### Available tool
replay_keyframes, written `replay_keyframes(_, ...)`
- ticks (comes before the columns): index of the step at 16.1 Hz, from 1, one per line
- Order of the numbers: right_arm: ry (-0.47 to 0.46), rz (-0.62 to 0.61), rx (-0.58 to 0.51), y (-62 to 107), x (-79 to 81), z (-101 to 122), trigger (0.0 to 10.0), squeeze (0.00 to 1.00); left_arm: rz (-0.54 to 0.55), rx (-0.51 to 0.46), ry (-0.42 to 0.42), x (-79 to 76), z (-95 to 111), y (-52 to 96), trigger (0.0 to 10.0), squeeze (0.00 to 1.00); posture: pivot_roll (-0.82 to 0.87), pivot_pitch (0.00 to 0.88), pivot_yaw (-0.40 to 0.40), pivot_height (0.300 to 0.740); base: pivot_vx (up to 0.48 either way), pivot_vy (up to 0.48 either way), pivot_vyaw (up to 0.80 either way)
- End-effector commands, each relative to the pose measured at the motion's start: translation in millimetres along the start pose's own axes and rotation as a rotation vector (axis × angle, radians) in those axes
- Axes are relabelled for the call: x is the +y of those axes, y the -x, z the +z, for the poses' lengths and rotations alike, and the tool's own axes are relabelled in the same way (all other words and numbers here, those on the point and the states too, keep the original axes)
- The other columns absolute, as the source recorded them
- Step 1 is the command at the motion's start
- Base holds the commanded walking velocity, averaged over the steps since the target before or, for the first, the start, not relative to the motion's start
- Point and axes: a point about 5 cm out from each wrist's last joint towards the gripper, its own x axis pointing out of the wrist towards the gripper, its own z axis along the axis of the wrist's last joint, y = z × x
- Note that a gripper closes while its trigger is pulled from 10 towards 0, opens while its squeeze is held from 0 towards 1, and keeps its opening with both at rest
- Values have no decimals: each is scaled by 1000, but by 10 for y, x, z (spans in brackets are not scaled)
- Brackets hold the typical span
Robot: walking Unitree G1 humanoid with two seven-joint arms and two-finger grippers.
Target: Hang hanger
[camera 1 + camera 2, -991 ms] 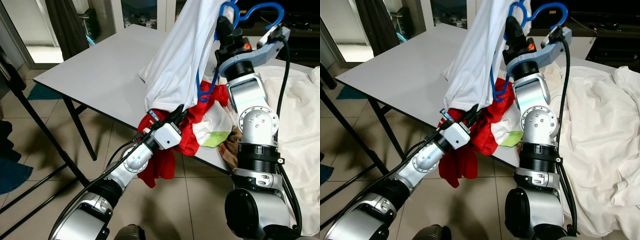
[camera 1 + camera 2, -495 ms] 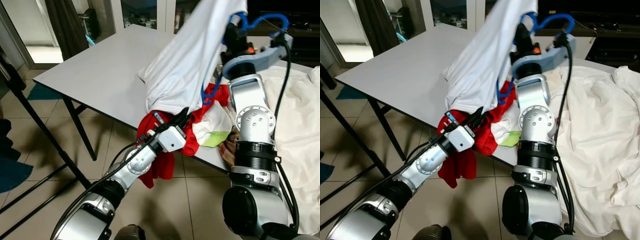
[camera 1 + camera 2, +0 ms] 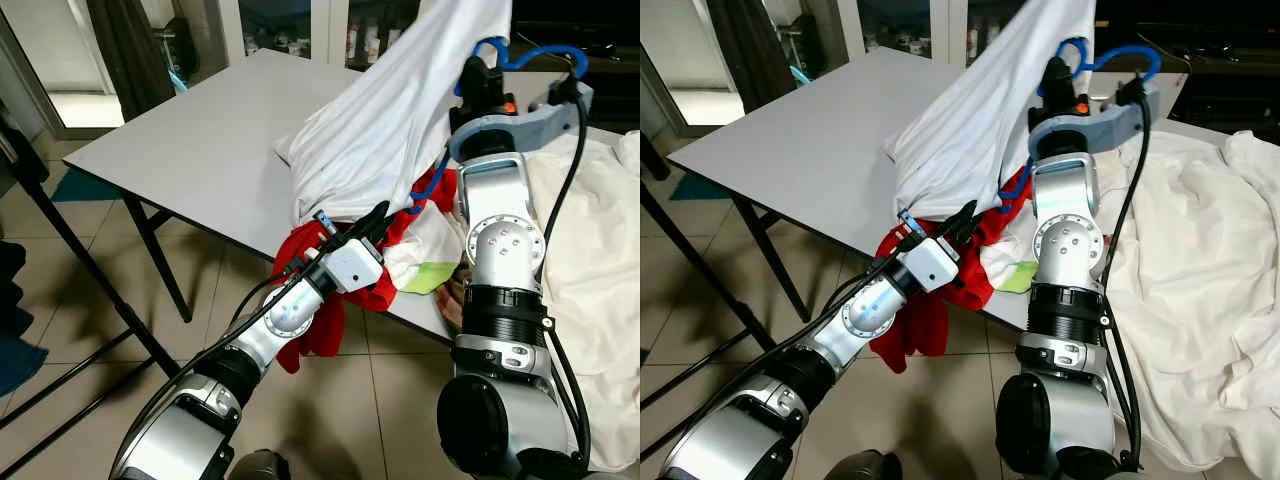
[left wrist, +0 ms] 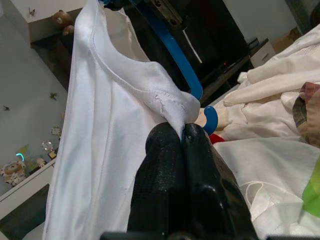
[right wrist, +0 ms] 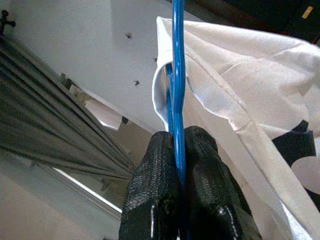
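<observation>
A blue hanger [image 3: 541,51] is held up over the table's near right part, its hook high and its lower bar down by the red cloth. My right gripper [image 3: 479,78] is shut on it; the right wrist view shows the fingers [image 5: 154,175] clamped on the blue hanger [image 5: 176,75]. A white shirt [image 3: 390,130] hangs draped from it, slanting down to the table. My left gripper [image 3: 377,214], reaching up from below the table edge, is shut on a pinched fold of the white shirt [image 4: 170,107], next to the blue hanger's end [image 4: 210,120].
The grey table [image 3: 200,150] stretches away to the left, with dark legs [image 3: 160,255] beneath. A red garment [image 3: 315,335] spills over its near edge. A green and white item [image 3: 425,277] and a heap of white sheets [image 3: 600,250] lie to the right. Tiled floor below.
My right arm has carried the hanger and the top of the shirt to the right. My left gripper has followed up and to the right, still pinching the shirt.
</observation>
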Motion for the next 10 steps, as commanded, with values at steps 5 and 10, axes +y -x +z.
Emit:
replay_keyframes(5, 63, 74, 150, 173, 1, -299, 10000, 0, 88, -60, 0, 294, 124, -186, 0, 0, 121, 0, 8, 740, 0, 0, 0)
replay_keyframes(10, 86, 76, 198, 239, -136, -379, 10000, 0, 134, -76, -22, 552, 171, -276, 0, 0, 116, 0, 10, 740, 0, 0, 0)
